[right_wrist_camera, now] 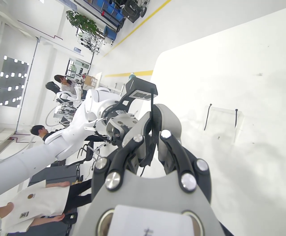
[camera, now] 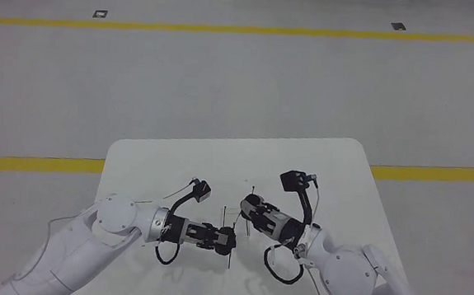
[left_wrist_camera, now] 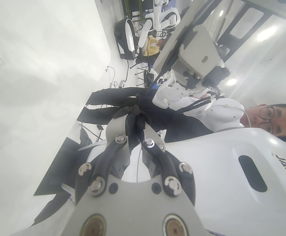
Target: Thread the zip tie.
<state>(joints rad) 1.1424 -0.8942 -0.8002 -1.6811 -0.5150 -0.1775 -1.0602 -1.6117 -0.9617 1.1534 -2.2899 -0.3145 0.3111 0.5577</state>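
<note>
Held above the bench [camera: 318, 166], the zip tie [right_wrist_camera: 152, 100], a light, springy, slick strap, is pinched in the closed right pincer [right_wrist_camera: 155, 118] and seemingly the closed left pincer [left_wrist_camera: 135, 115]; I'd grip it near the tip.

The letters "JA" can be read on the white arm.

Table [right_wrist_camera: 223, 67] matt white, smooth; zip tie [right_wrist_camera: 152, 100] black plastic; right claw [right_wrist_camera: 156, 111] pins polished metal.
</note>
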